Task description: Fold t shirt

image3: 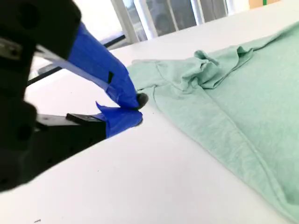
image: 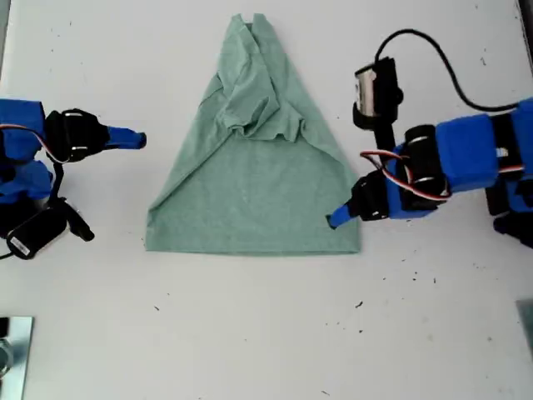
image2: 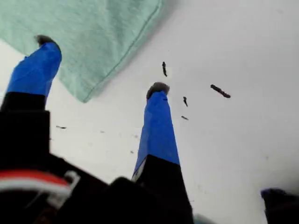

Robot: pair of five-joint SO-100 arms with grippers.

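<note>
Colours and patterns on the white table

The t shirt (image: 258,192) is seen in plain pale sage green, no print. The table (image: 250,333) is white, flecked with small dark specks, densest toward 5 o'clock in the exterior view. Both arms are bright blue with black joints; my first gripper (image2: 100,70) and my second gripper (image3: 133,107) are wrapped in blue tape, with dark grey tips. Red and white wires are shown on both arms.
</note>
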